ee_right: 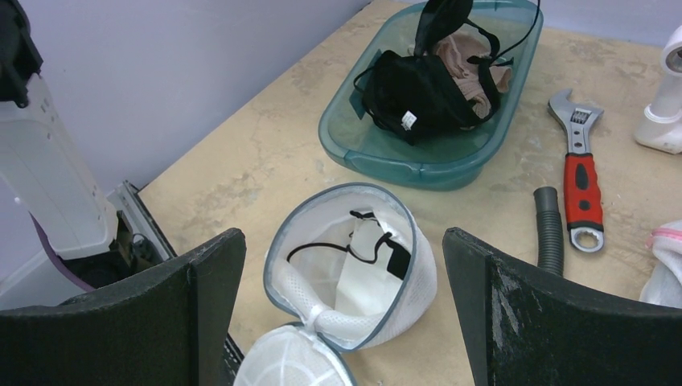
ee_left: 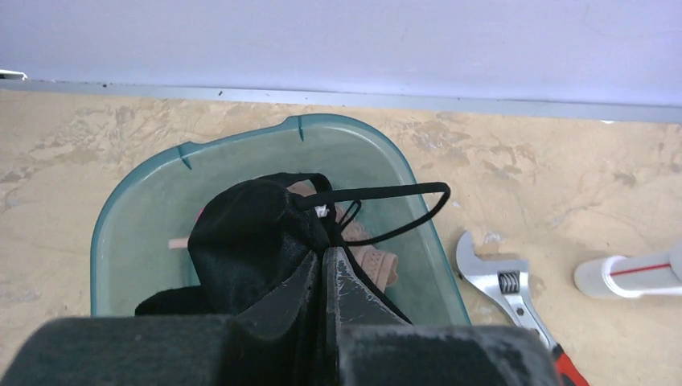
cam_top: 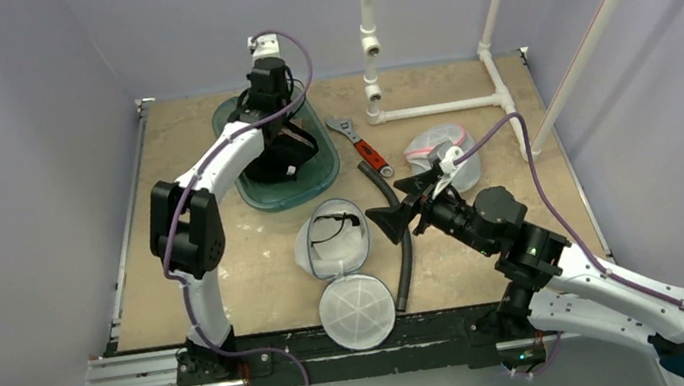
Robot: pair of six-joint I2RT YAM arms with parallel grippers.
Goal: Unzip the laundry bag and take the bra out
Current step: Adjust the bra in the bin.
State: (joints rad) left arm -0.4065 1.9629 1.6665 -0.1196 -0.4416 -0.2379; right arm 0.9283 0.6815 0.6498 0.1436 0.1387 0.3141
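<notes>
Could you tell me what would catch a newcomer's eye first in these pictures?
First, the left end effector, shut on a black bra in the teal bin at the table's far left. Next, the white bag lying unzipped in the near middle, a black strap inside it, with the right end effector wide open beside it.

We've got the laundry bag (cam_top: 331,240) at mid-table: a white mesh dome with grey trim, zip undone, its round lid (cam_top: 357,310) flopped flat toward the near edge. A thin black strap shows inside. The black bra (ee_right: 418,92) sits bunched in the teal tub (cam_top: 252,190) at far left. One strap loops out, and its top edge is pinched in the left gripper (ee_left: 326,265).
</notes>
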